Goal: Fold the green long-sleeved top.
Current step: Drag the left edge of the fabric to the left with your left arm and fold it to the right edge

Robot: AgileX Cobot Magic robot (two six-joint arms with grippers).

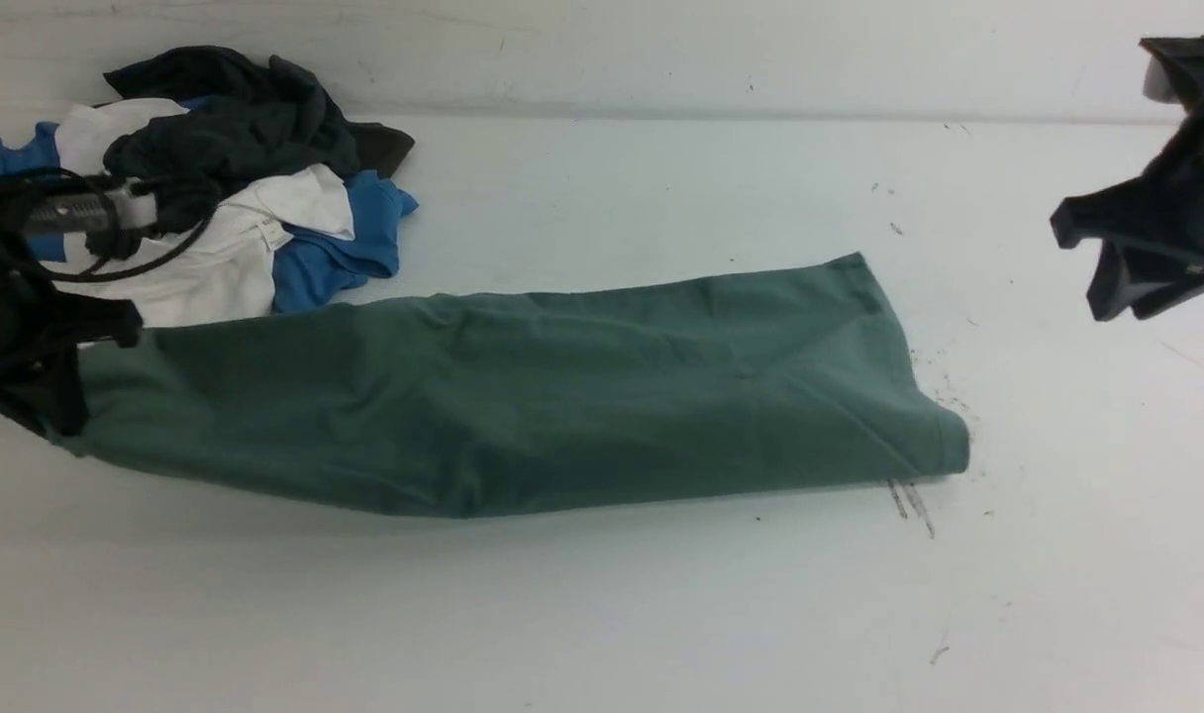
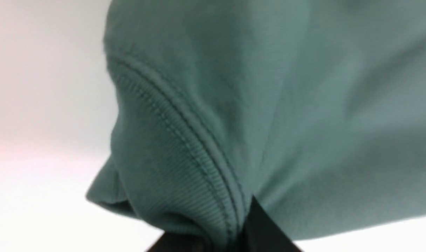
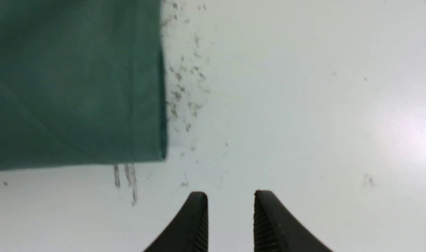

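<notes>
The left gripper [image 2: 216, 234] is pinching the ribbed edge of the green long-sleeved top [image 1: 523, 396], jaws clamped on bunched cloth, probably to carry that end over. The right gripper [image 3: 230, 199] is hovering empty, jaws apart, off the far end. The top is lying as a long band across the white table [image 1: 661, 614], beside a heap of other clothes [image 1: 246, 198].

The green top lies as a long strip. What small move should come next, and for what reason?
Probably lift the left end of the green long-sleeved top with the left hand. The left hand pinches the ribbed edge at that end, while the right hand is open above bare table, apart from the cloth, so only the left end is held.
</notes>
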